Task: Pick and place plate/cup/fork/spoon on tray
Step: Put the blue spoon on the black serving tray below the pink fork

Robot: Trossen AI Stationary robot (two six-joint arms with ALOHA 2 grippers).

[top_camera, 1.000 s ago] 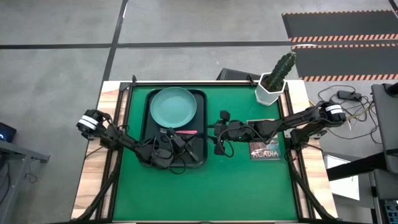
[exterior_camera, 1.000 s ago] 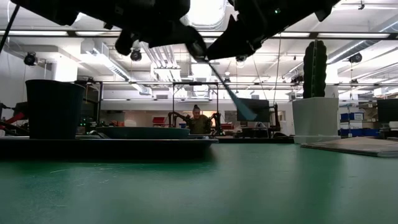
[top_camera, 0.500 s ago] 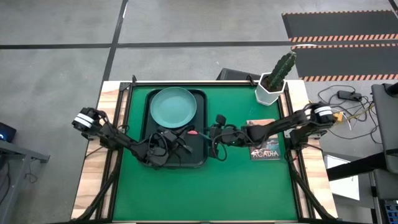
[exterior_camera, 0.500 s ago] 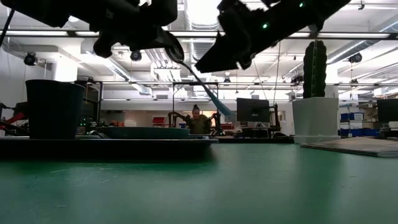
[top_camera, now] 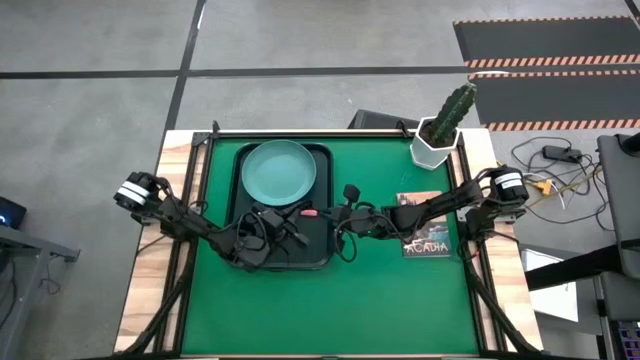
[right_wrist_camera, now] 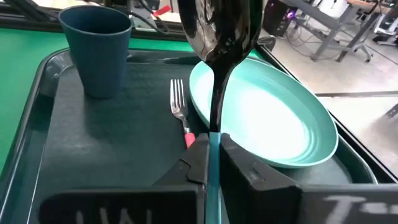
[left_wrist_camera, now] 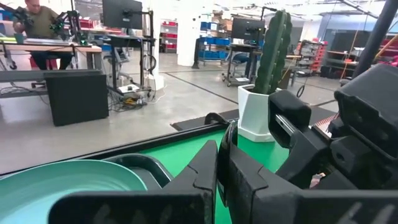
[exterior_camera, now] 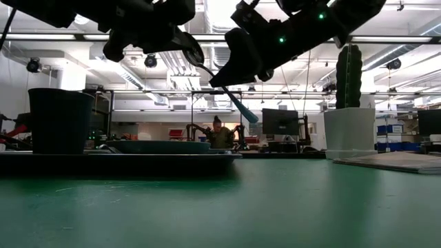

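The spoon point(right_wrist_camera: 214, 74), with a dark metal bowl and light blue handle, hangs slanted above the black tray point(top_camera: 236, 200) between my two grippers. My left gripper point(exterior_camera: 189, 52) is shut at its upper, bowl end. My right gripper point(right_wrist_camera: 213, 140) is shut on its handle. The teal plate point(top_camera: 279, 170) lies on the tray's far half. The red-handled fork point(right_wrist_camera: 180, 109) lies flat on the tray beside the plate. The dark cup point(right_wrist_camera: 96, 53) stands upright on the tray; in the high view my left arm hides it. My left gripper holds the spoon by its upper, bowl end point(exterior_camera: 198, 64), coming from the table's left; its own fingers hide the exact place. The spoon slopes down from it toward the right, clear of the tray. My right gripper pinches the spoon's blue handle point(right_wrist_camera: 213, 163) between its two fingers, just below the metal neck. The fingers come from the table's right, slanting down, and lie across the spoon. The handle's free end point(exterior_camera: 249, 115) sticks out below them, the bowl above.
A cactus in a white pot point(top_camera: 440, 135) stands at the far right corner of the green mat point(top_camera: 400, 300). A printed card point(top_camera: 425, 240) lies under my right arm. A person point(exterior_camera: 219, 134) sits in the room far behind the table.
My right gripper has gone toward the table's left, up to the spoon, and has shut on its handle. My left gripper has shifted a little to the left with the spoon, which stays slanted and clear of the tray.
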